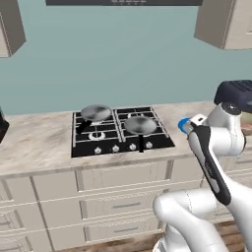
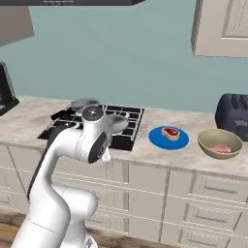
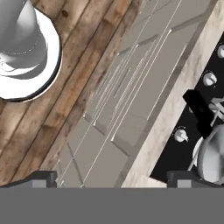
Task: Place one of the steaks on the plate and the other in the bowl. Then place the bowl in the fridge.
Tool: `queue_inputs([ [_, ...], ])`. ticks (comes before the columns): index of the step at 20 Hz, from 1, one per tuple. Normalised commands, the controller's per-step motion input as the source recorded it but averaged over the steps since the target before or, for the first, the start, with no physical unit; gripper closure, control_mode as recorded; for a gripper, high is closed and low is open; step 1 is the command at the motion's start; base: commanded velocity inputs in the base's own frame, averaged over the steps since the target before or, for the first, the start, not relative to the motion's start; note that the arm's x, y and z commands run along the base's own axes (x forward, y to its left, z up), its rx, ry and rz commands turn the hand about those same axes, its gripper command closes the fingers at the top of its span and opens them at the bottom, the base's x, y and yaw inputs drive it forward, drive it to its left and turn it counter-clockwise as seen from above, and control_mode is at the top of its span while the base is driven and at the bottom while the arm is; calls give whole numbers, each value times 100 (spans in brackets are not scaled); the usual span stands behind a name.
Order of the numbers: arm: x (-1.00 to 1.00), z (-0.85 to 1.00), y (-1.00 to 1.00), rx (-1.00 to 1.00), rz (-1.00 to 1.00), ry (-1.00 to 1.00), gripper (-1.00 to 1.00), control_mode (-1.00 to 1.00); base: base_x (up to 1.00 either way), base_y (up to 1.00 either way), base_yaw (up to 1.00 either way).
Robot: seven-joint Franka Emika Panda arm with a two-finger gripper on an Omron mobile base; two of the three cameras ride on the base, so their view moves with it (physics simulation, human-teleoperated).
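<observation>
the sorting half of the task looks finished. in the right base view the deeper red steak point(image 2: 170, 132) lies on the blue plate point(image 2: 156, 140), and the pale pink steak point(image 2: 221, 147) lies inside the olive bowl point(image 2: 209, 145). plate and bowl sit near each other on the counter point(image 2: 29, 121) to the right of the stove point(image 2: 127, 128), with a dark toaster point(image 2: 234, 114) just behind the bowl. what seems left is the second half: the bowl is on the counter, not yet in the fridge.

the gripper point(image 3: 111, 180) holds nothing. its two finger tips stand far apart at the bottom of the hand view, jaws wide, with only drawer fronts point(image 3: 131, 87) and wooden floor point(image 3: 74, 65) between them. the hand hangs in front of the cabinets, pointing downward, well apart from the bowl.

the views divide the scene. the right base view gives both steaks and the whole bowl. the left base view shows just a sliver of the blue plate point(image 1: 183, 125) beside the arm, but it gives the stove point(image 1: 118, 133) and its two grey pans point(image 1: 96, 112) in full. the hand view adds the stove knobs point(image 3: 180, 135) at the counter edge and part of one pan point(image 3: 213, 155).
</observation>
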Motion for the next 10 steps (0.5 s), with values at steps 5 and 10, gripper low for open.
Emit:
queue_inputs([
  [5,0,0,0,0,0,0,-100,100,-64,-63,-13],
  [10,0,0,0,0,0,0,-100,100,-34,-76,-8],
])
